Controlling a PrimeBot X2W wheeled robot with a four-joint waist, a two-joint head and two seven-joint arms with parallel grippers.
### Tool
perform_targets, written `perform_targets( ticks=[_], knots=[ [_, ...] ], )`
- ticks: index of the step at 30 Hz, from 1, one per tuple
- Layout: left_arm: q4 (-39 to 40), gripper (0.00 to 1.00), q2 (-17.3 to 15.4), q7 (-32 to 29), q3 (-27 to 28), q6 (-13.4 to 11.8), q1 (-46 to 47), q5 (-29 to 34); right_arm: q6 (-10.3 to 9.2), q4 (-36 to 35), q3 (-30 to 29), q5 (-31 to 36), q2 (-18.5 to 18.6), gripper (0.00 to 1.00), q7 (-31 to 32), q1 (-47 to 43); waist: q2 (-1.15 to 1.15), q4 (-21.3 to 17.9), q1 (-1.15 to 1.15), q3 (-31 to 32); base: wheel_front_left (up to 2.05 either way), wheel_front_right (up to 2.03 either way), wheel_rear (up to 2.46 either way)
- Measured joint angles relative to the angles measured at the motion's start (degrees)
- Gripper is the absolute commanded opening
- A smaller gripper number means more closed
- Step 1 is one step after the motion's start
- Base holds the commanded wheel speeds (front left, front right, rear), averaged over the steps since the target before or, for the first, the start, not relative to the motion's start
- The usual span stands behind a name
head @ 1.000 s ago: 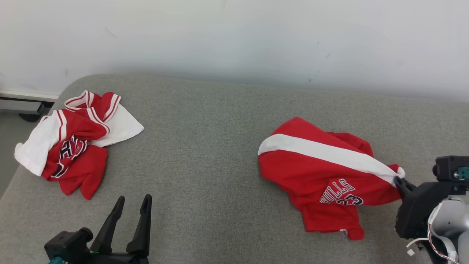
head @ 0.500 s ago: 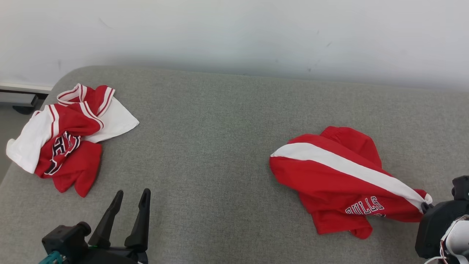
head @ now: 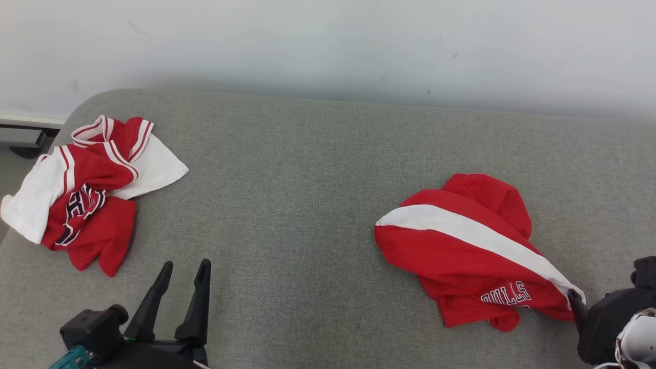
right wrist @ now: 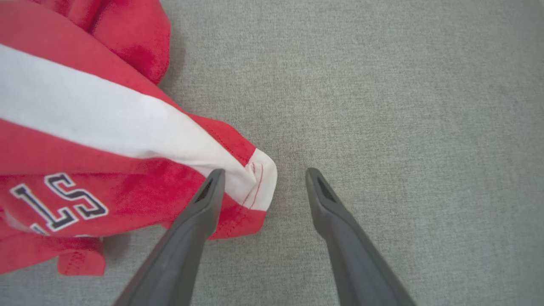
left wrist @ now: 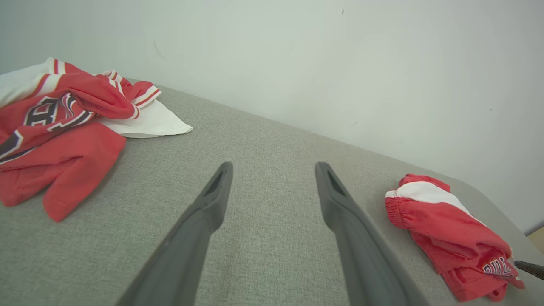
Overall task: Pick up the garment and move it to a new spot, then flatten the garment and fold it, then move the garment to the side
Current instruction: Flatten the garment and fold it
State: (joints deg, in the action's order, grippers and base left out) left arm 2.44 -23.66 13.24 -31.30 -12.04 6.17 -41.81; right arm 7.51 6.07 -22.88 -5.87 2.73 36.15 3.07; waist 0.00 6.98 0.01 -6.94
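right claw, fingers apart, sits just beside the red shorts, which stretch off left; left claw, also apart, is far.

A plain off-white wall, faintly scuffed, rises behind a broad grey fabric-covered table top with a rounded corner. At far left, a white skirting strip tops a dark grey bar.
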Motion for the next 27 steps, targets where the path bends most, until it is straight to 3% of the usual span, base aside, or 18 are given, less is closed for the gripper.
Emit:
perform_targets(
  ticks=[4,7,12,17,27],
  knots=[
    [-0.08,1.0,0.1,0.43,0.34,-0.09,0.01,0.04,0.0,-1.79,-0.58,-1.58,0.01,1.0,-1.34,-0.48,0.0,-0.05,0.0,0.2,0.0,0.0,0.0],
    [-0.15,1.0,0.42,0.77,1.31,-0.56,-0.02,0.03,0.0,-3.41,-0.82,-7.47,0.02,1.0,-3.53,-0.51,0.0,-0.32,0.0,0.44,0.0,0.0,0.0],
    [-0.33,1.0,0.66,1.18,2.08,-1.05,-0.04,0.96,0.0,-4.56,1.85,-15.34,0.07,1.0,-9.45,-0.58,0.0,-1.16,0.0,1.21,0.0,0.0,0.0],
    [-0.9,1.0,0.8,1.43,2.19,-0.46,0.02,1.65,0.0,-1.67,3.0,-18.4,0.05,1.0,-17.37,-1.2,0.0,-1.89,0.0,2.63,0.0,0.0,0.0],
    [-0.45,1.0,0.16,1.53,5.32,-1.3,-1.01,3.15,0.0,-0.1,14.47,-25.28,0.0,1.0,-35.9,-1.79,0.0,-3.97,-0.01,6.18,0.0,0.0,0.0]
  ],
)
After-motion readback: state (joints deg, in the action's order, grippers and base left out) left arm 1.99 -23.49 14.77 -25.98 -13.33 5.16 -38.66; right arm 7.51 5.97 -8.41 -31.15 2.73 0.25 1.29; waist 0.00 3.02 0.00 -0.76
